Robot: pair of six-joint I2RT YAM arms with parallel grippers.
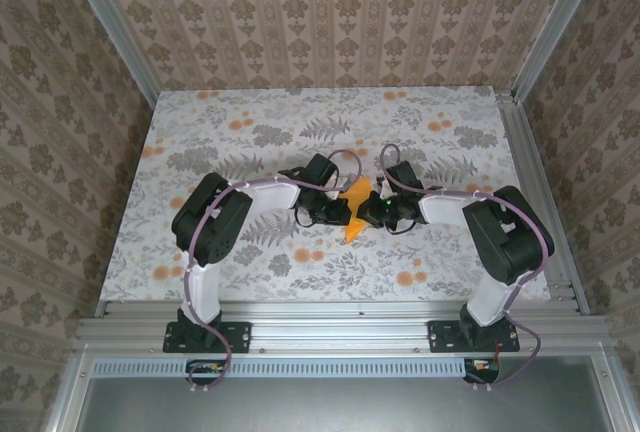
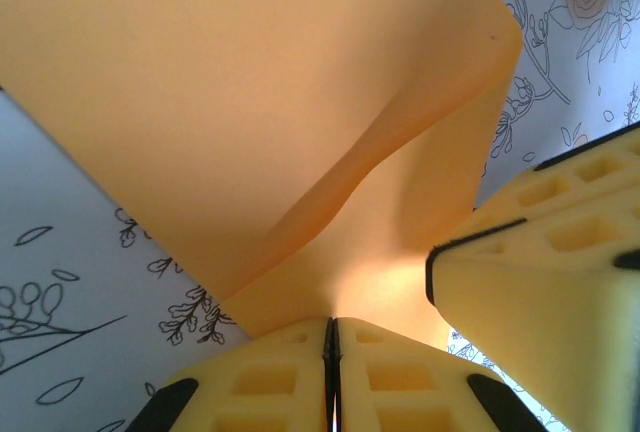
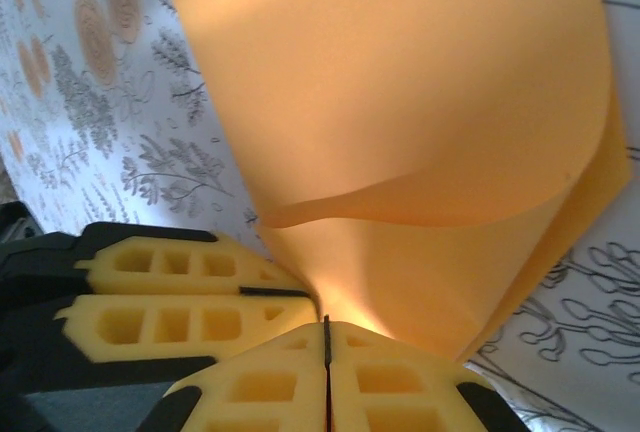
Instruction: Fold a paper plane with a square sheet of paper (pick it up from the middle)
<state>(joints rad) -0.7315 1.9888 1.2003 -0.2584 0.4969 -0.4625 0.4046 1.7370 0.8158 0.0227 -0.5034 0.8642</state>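
Observation:
The bright orange sheet of paper (image 1: 355,210) is held up at the middle of the table between both grippers, bent into curved layers. In the left wrist view the paper (image 2: 250,102) rises from my left gripper (image 2: 332,327), whose jaws are shut on its lower edge. The right gripper's yellow fingers (image 2: 545,282) stand close beside it. In the right wrist view the paper (image 3: 400,102) bulges above my right gripper (image 3: 326,324), also shut on it, with the left gripper's fingers (image 3: 180,297) touching at the left. From above, the left gripper (image 1: 338,208) and right gripper (image 1: 366,214) meet at the paper.
The floral tablecloth (image 1: 250,132) covers the table. Wallpapered walls and aluminium posts (image 1: 110,22) close in the left, back and right sides. A metal rail (image 1: 330,327) runs along the near edge by the arm bases.

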